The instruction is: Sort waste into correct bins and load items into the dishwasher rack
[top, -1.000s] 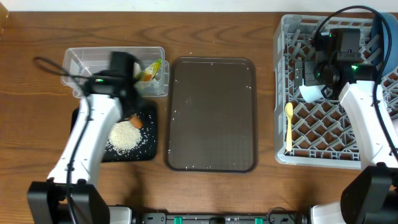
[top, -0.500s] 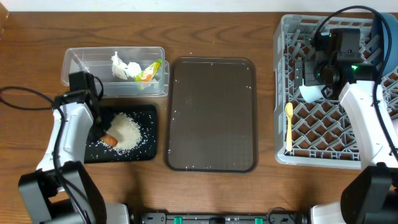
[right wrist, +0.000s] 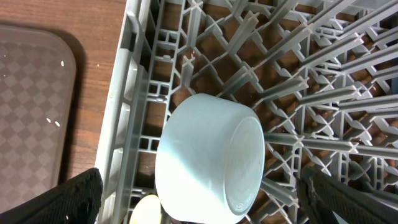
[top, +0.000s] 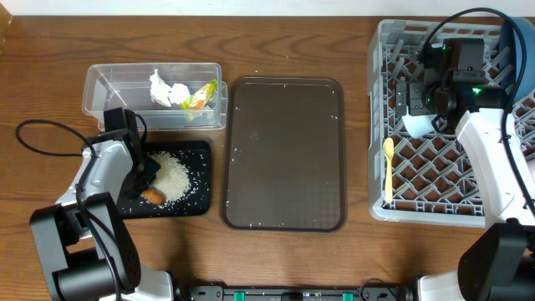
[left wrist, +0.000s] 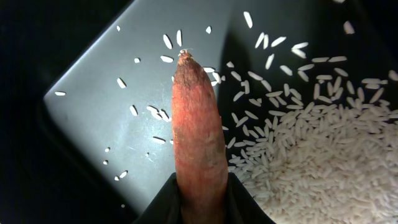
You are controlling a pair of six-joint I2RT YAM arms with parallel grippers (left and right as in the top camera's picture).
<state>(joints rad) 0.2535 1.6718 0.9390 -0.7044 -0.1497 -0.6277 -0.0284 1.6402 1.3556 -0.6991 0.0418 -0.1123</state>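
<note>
Left gripper point(left wrist: 200, 202) nearly shut on the carrot stick point(left wrist: 198, 124) at its butt end — long axis runs straight out from the fingers, tip over bare black tray point(left wrist: 93, 99) floor, rice heap point(left wrist: 311, 168) just beside. Right gripper point(right wrist: 202, 202) wide open, empty, over light-blue cup point(right wrist: 211, 165) in rack point(right wrist: 143, 74)

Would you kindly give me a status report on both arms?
Left gripper shut on carrot stick, over black tray with rice. Right gripper open, above light-blue cup in rack. Nothing in the way seen.
</note>
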